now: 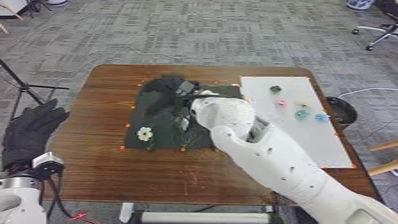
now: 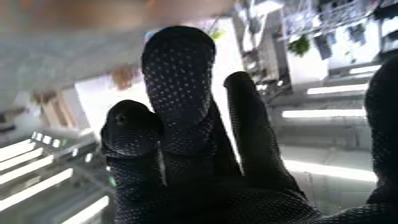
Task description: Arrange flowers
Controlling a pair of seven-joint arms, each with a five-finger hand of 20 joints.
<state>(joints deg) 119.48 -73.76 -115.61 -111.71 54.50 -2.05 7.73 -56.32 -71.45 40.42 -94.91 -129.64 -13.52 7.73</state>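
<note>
A strip of brown table (image 1: 99, 115) left of the black mat (image 1: 134, 141) gives a hand room to pass, as does the wood along the near edge, up to the white right arm (image 1: 282, 166). That arm blocks the way between the mat and the near part of the white board (image 1: 322, 150); the right hand (image 1: 167, 92) blocks the mat's far part. A white flower (image 1: 145, 133) stands in the way near left, small coloured flowers (image 1: 302, 114) on the board's far half.

The 1 brown table (image 1: 98, 120) bore 1 dark mat (image 1: 167, 145), 1 white board (image 1: 320, 150), 1 white flower (image 1: 145, 133), 1 dark green flower (image 1: 275, 89), 1 pink flower (image 1: 281, 103), 1 pale flower (image 1: 304, 105), 1 teal flower (image 1: 302, 114) and 1 blue flower (image 1: 322, 117): at least 6 flowers. Around it stood 1 bin (image 1: 343, 111) and 1 tripod (image 1: 25, 86).
</note>
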